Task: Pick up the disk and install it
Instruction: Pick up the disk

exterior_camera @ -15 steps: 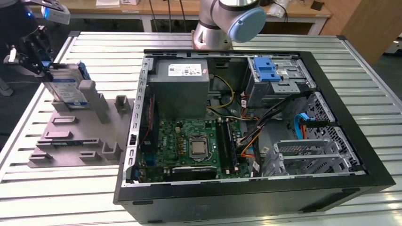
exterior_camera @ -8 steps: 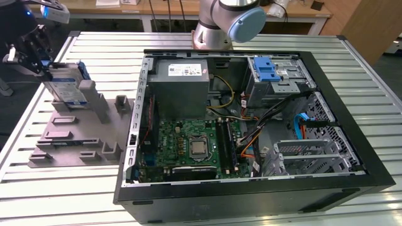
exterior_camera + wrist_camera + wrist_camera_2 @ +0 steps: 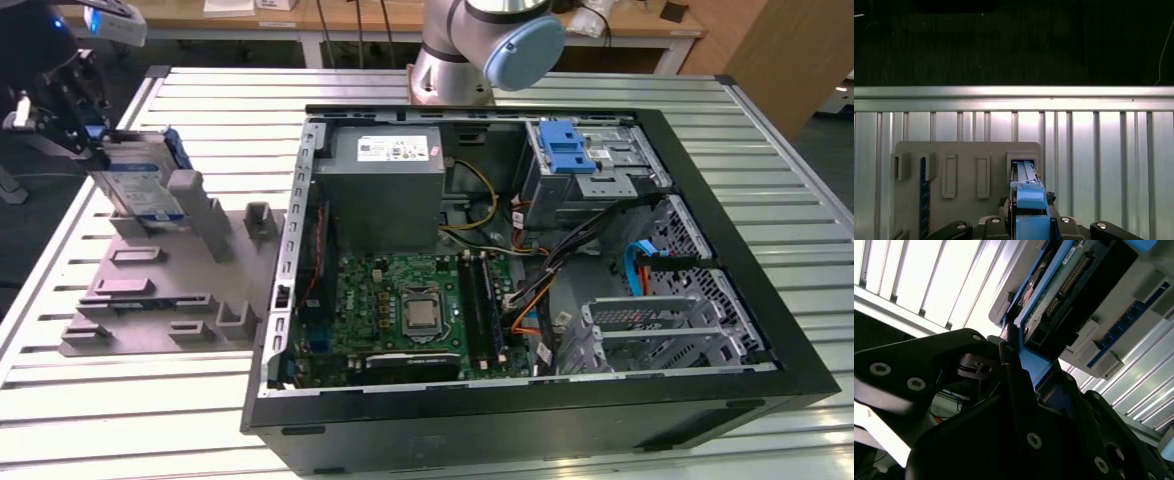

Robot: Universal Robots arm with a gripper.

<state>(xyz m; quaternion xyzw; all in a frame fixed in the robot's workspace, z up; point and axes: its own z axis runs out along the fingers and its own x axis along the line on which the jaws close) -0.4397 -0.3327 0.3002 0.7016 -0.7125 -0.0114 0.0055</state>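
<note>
The disk [image 3: 139,178], a silver drive with a white-and-blue label in a blue carrier, stands on edge at the far end of the grey holder fixture [image 3: 160,290], at the exterior view's left. My gripper [image 3: 94,145] is shut on its upper edge. In the first wrist view the blue carrier [image 3: 1029,195] runs between the fingers of my gripper [image 3: 1029,222] toward a slot in the fixture [image 3: 969,175]. The second wrist view shows the disk's circuit-board side [image 3: 1064,285], with my gripper [image 3: 1021,370] on the blue frame. The disk still sits in the slot.
An open black computer case [image 3: 787,370] lies in the middle of the slatted metal table [image 3: 120,420]. It holds a motherboard, a power supply and a metal drive cage with a blue latch [image 3: 567,148]. The arm's base [image 3: 467,50] stands behind the case.
</note>
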